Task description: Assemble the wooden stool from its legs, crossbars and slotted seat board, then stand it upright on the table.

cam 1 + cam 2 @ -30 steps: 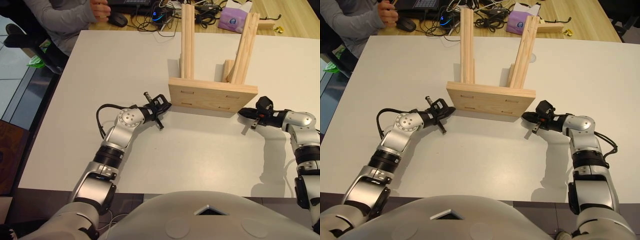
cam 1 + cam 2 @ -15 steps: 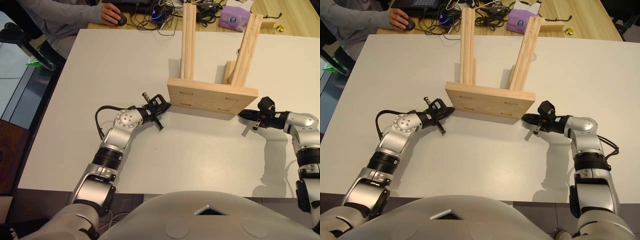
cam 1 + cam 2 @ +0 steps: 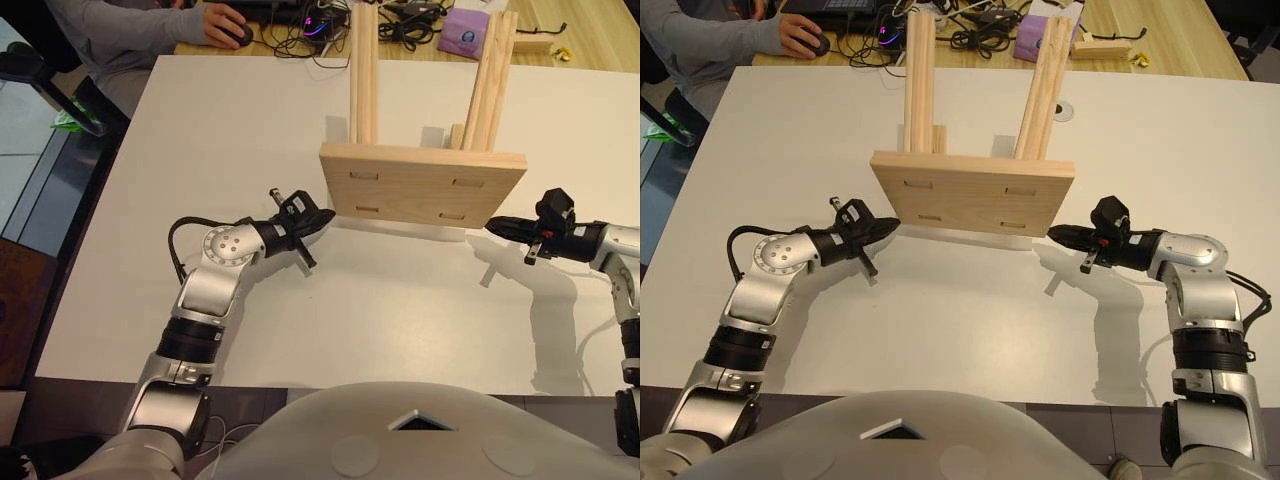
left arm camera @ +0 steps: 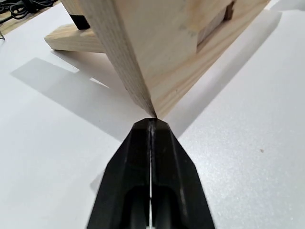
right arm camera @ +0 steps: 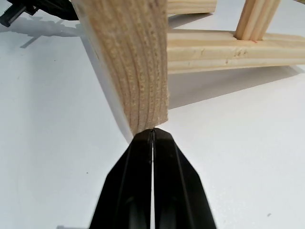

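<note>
The wooden stool lies with its legs (image 3: pixel 362 70) pointing away from me and its slotted seat board (image 3: pixel 420 185) facing me. The board's lower edge hangs just above the white table (image 3: pixel 400 310), over its own shadow. My left gripper (image 3: pixel 328 214) is shut, its tip touching the board's lower left corner (image 4: pixel 151 113). My right gripper (image 3: pixel 492 224) is shut too, its tip against the lower right corner (image 5: pixel 151 125). A crossbar (image 5: pixel 228 47) joins the legs behind the board.
Beyond the table's far edge stands a wooden desk with cables (image 3: pixel 325 25), a purple tissue pack (image 3: pixel 463 32) and a loose wooden piece (image 3: pixel 532 45). A person's hand rests on a mouse (image 3: pixel 232 32) at the far left. Bare table lies between my arms.
The seat board has risen off the table and shows more of its face. Both shut grippers stayed at its lower corners, the right one shifting a little to the right.
</note>
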